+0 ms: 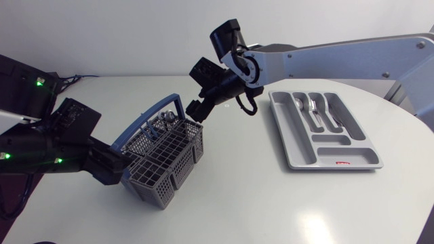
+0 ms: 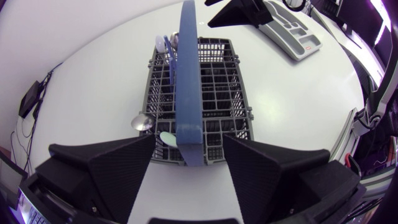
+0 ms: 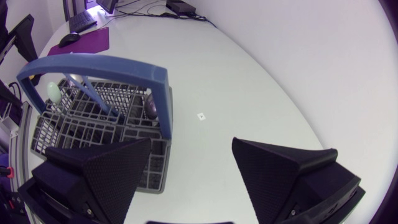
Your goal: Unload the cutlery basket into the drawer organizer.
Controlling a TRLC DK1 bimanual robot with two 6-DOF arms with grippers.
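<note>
Starting at the right end effector [image 3: 191, 140]: found it released and empty, wedges apart, poised just above the far end of the cutlery basket [image 1: 166, 159], beside one foot of the blue handle [image 3: 93, 63]. Traced the right arm [image 1: 339, 57] back over the surface [image 1: 237, 196] to the right edge. Met the left end effector [image 2: 188, 138] at the basket's opposite end, in line with the handle; could not tell whether clenched on the basket or merely set against it. Saw the basket standing on the surface, with a spoon [image 2: 142, 122] and other pieces inside. Noted the grey drawer organizer [image 1: 297, 146] well apart, on the right arm's side, already holding some cutlery [image 1: 313, 112] in its long compartments.
</note>
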